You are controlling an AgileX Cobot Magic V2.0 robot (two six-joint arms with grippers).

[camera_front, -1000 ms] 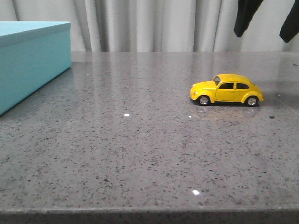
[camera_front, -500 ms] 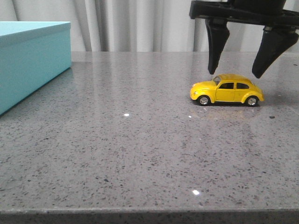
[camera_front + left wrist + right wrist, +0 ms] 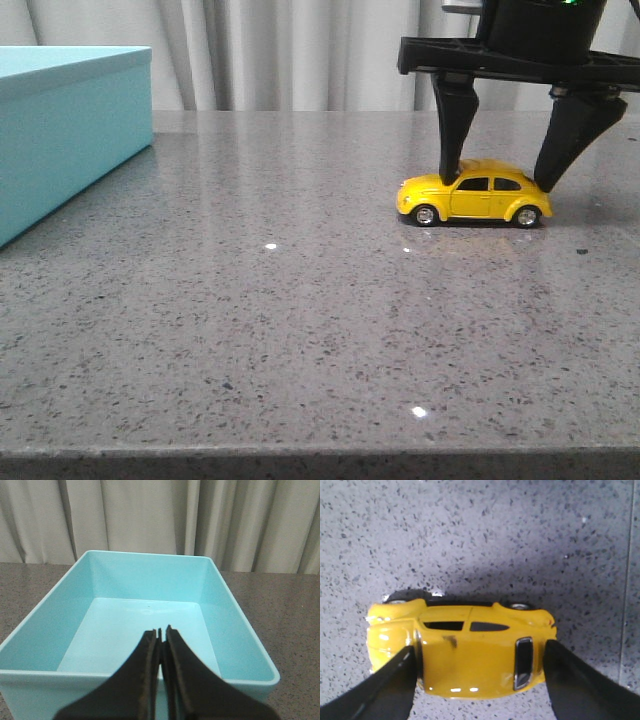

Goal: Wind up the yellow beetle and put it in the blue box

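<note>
The yellow beetle stands on its wheels at the table's right side, nose pointing left. My right gripper has come down over it, open, one finger at the windscreen and the other at the rear end. From the right wrist, the yellow beetle fills the gap of the right gripper, with both fingers at or very near the body. The blue box sits at the far left. In the left wrist view, my left gripper hangs shut and empty above the blue box, which lies open.
The speckled grey stone table has its front edge near the bottom of the front view. Pale curtains hang behind the table. The left arm does not show in the front view.
My right gripper has dropped from above until its fingers straddle the beetle. The car has slid a little to the left. The box has not moved.
</note>
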